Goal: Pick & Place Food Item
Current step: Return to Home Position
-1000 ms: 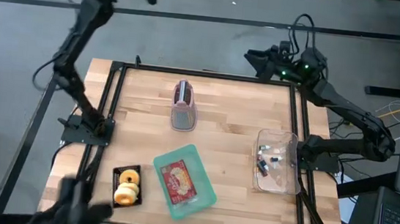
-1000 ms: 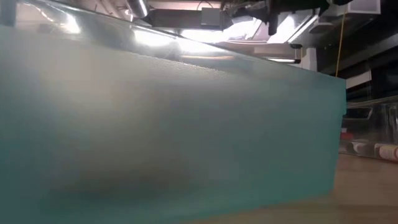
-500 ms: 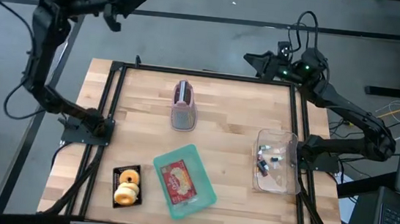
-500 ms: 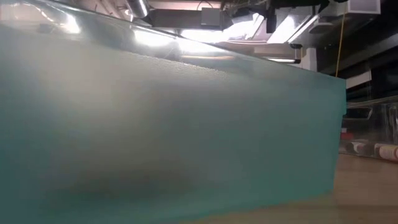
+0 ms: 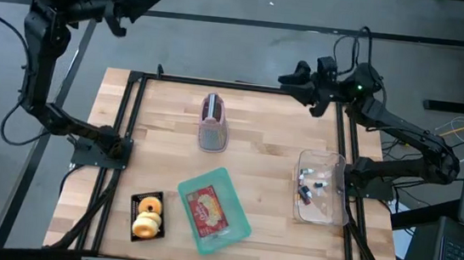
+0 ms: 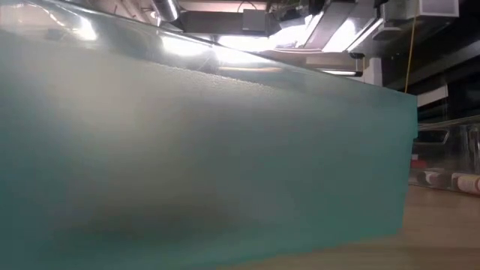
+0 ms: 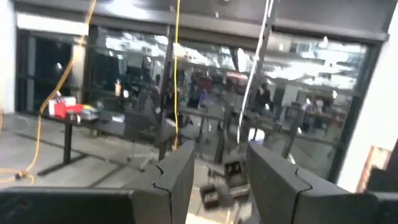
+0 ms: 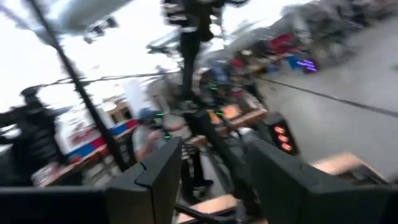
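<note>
Clear bin (image 5: 327, 209), long axis running far-to-near, bottles (image 5: 313, 187) inside, L claw (image 5: 137, 3) part open, R claw (image 5: 300, 87) part open.

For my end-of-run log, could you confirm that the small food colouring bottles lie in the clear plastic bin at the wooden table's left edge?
The high view shows the small food colouring bottles lying in the clear plastic bin at the wooden table's right edge, not its left.

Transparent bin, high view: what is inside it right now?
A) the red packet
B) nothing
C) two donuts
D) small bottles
D: several small bottles lie inside the transparent bin; the donuts sit apart, far to its left.
</note>
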Controlling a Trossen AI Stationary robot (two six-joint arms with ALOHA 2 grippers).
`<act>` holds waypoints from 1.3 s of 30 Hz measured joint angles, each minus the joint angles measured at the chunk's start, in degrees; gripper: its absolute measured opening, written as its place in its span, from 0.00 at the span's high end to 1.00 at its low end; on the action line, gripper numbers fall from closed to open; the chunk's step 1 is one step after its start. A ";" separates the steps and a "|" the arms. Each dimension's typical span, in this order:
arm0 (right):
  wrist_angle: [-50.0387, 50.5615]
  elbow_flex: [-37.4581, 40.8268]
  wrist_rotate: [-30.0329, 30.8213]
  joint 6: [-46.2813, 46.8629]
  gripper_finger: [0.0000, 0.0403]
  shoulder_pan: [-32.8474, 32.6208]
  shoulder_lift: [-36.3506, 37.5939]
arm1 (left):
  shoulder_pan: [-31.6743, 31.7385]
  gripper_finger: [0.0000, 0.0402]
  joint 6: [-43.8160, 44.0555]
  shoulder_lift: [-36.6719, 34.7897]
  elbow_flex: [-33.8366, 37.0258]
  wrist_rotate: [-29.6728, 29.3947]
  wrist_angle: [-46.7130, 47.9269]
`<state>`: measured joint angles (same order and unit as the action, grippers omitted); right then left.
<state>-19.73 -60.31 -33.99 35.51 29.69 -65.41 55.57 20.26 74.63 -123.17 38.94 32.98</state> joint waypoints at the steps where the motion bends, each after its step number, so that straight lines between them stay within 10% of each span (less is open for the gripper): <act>1: -1.36 0.00 -1.22 -0.23 0.54 -0.41 0.02 | 0.34 0.65 -0.86 -0.24 0.00 1.37 1.16; 8: -2.06 0.03 -5.26 -4.38 0.54 -2.44 0.29 | 2.34 0.65 -13.67 -3.72 0.00 9.08 13.60; 19: -1.76 6.10 -14.85 -11.54 0.54 0.50 16.29 | 2.19 0.65 -16.34 -15.40 3.65 -7.51 21.39; 31: -20.67 36.77 -1.11 -4.13 0.54 2.72 39.30 | 2.19 0.65 0.36 -42.71 49.16 -9.65 -11.06; 39: -21.74 47.76 6.01 -5.02 0.54 2.30 41.03 | 2.19 0.65 0.85 -59.37 69.67 -19.13 -12.76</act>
<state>-41.48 -12.56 -27.98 30.49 31.99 -24.38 57.76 21.10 15.26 -53.50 19.81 20.21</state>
